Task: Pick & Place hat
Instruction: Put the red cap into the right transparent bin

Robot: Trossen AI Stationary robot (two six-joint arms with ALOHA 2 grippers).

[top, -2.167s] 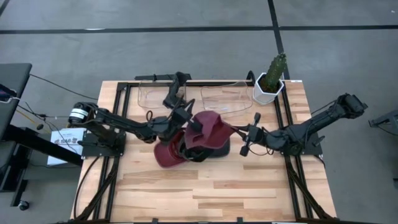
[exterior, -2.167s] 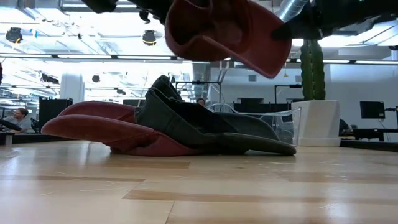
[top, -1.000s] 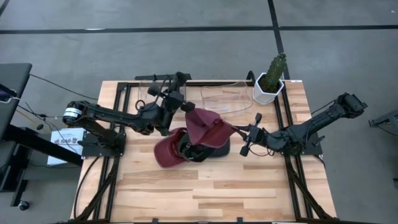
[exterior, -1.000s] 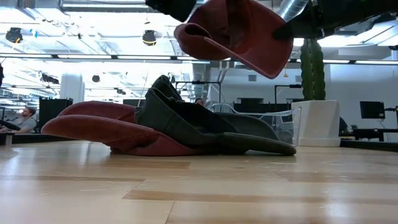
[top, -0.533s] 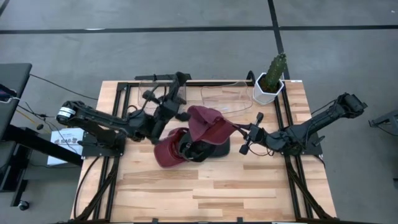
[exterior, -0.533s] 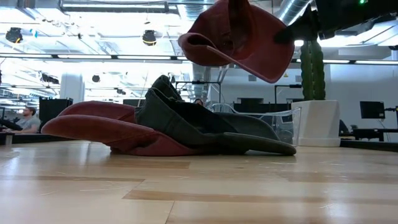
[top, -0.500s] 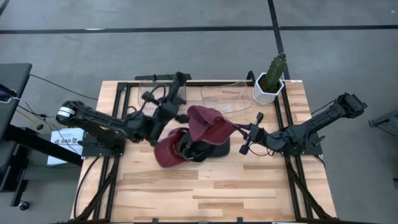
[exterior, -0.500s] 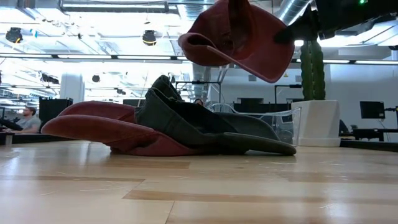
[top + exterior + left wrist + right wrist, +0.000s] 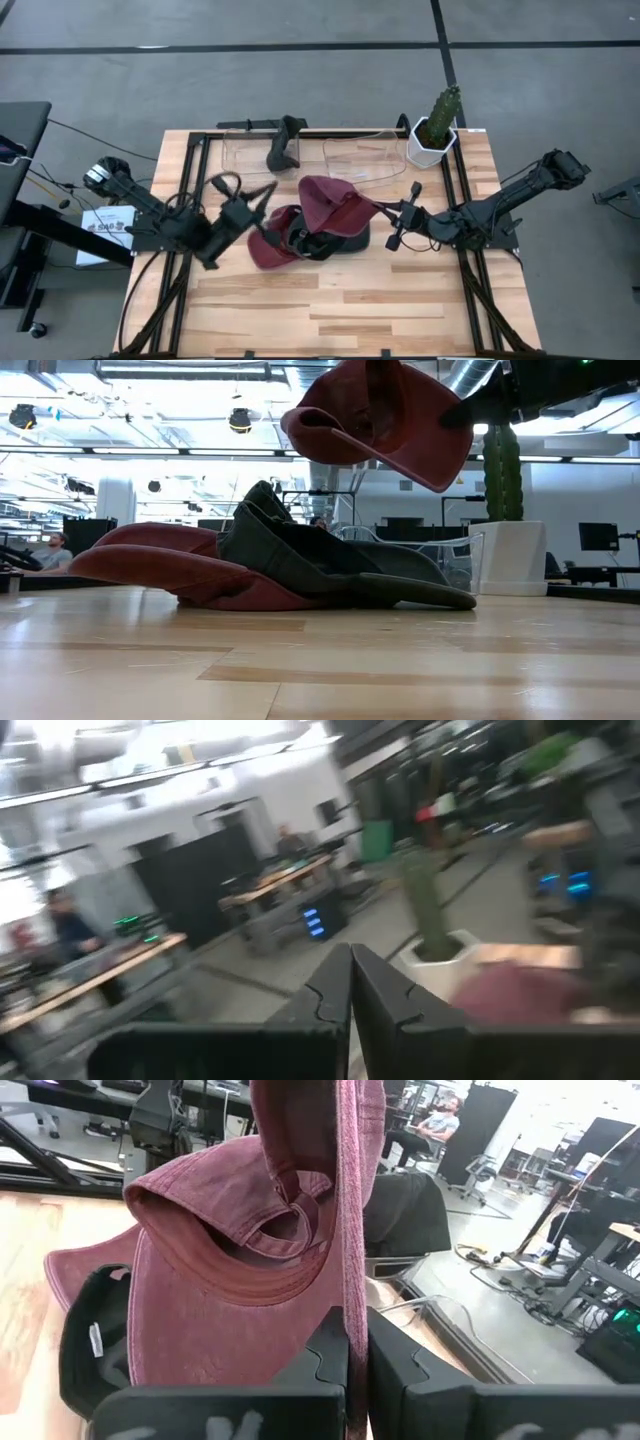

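A maroon hat [image 9: 335, 200] hangs in the air over the table's middle, with my right gripper [image 9: 388, 211] shut on it from the right. In the low view this hat [image 9: 380, 420] floats well above the pile. Below it a second maroon cap [image 9: 266, 248] and a dark cap [image 9: 326, 243] lie in a heap on the wood, brims on the table. My left gripper [image 9: 267, 193] stands to the left of the pile, shut and empty; its wrist view shows the closed fingers [image 9: 372, 990] with nothing between them. My right gripper pinches a thin edge of the maroon hat [image 9: 352, 1270] between its two fingers; the edge runs up out of them, seen edge-on. The fingers come level from the table's right side. The hat is lifted clear of the pile, its hollow inside and back strap [image 9: 290, 1195] showing.
Two clear plastic bins [image 9: 250, 152] [image 9: 365, 160] stand along the far edge with a dark post [image 9: 283, 140] between them. A cactus in a white pot [image 9: 435, 130] stands at the far right corner. Bare wood lies along the near half of the table [image 9: 350, 310].
My left gripper, shut throughout, has swung away from the held hat toward the table's left and near edges, and stands clear of it. The maroon hat stays hanging from my right gripper, its free side shifted slightly.
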